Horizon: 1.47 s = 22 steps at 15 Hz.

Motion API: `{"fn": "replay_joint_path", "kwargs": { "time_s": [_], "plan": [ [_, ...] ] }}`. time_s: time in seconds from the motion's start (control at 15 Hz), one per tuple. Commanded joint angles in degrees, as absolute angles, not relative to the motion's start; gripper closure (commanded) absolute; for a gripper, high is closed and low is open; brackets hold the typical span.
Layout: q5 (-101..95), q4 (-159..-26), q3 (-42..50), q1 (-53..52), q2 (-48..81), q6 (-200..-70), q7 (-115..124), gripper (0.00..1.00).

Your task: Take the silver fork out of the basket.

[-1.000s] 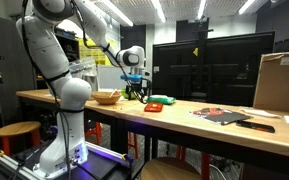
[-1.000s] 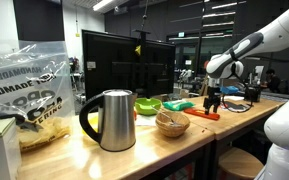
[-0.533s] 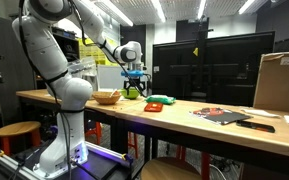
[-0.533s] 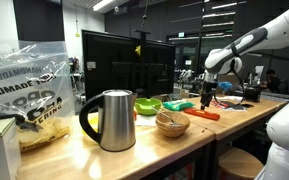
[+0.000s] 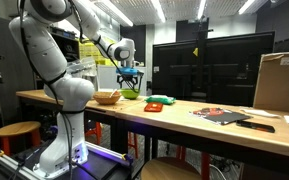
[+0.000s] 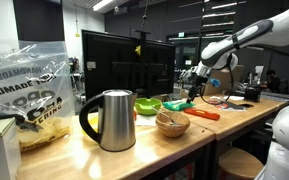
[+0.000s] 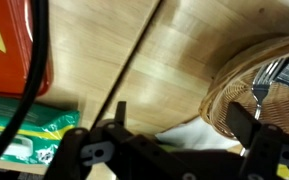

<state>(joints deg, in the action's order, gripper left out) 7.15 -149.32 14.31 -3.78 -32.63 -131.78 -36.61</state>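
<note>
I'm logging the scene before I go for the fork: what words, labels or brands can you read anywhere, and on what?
"HANDMADE": on the clear plastic bag in an exterior view; its other print is too creased to read.
Yellow label on the red package in the wrist view: too blurred to read.
The basket and the kettle: no text visible.

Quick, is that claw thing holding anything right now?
Gripper: open, jaws apart, holding nothing. The fork lies in the basket.
</note>
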Motion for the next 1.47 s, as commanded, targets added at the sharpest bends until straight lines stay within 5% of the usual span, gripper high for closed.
{"fn": "replay_joint_path", "kwargs": {
  "time_s": [0.0,0.4,1.4],
  "plan": [
    [12.45,-150.73,11.24,-8.04,-31.96,-138.95,-34.00,0.00],
    [11.70,-154.23,5.90,-10.34,-31.48,-148.55,-23.54,0.00],
    [10.52,-154.75,1.47,-12.86,-31.10,-147.41,-17.45,0.00]
  ]
}}
